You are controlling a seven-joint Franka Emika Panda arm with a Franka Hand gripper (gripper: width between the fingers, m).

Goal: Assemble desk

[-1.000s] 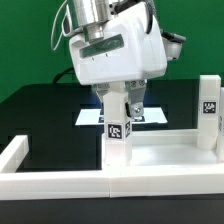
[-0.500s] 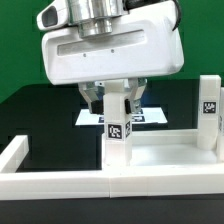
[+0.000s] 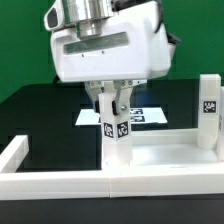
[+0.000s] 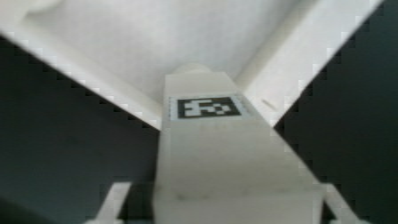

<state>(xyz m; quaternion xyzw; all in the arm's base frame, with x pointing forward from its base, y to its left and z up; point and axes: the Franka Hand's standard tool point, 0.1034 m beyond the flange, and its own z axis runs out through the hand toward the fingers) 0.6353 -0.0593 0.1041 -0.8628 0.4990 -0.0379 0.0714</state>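
1. Gripper (image 3: 115,108) hangs low over the middle of the scene, its white housing filling the upper half of the exterior view

2. Both fingers (image 3: 103,104) come straight down on either side of the top of an upright white square-section leg (image 3: 117,150); the leg's upper end sits between them

3. Fingers look pressed against the leg's two side faces, so the gripper appears clamped on the leg; the contact itself is partly hidden by the housing

4. Leg carries a black-and-white tag (image 3: 116,128) on the face toward the exterior camera, just under the fingertips

5. Wrist view: the same leg (image 4: 222,150) runs away from the camera with a tag (image 4: 208,108) near its far end; pale finger edges (image 4: 114,203) flank it at the near end

6. Leg's foot meets the white tabletop panel (image 3: 160,165), which lies flat with its raised rim up, at the corner on the exterior view's left

7. A second tagged leg (image 3: 208,118) stands upright at the panel's corner on the exterior view's right, well apart from the gripper

8. Marker board (image 3: 150,116) lies flat on the black table (image 3: 40,110) behind the gripper

9. Low white border wall (image 3: 40,183) runs along the front
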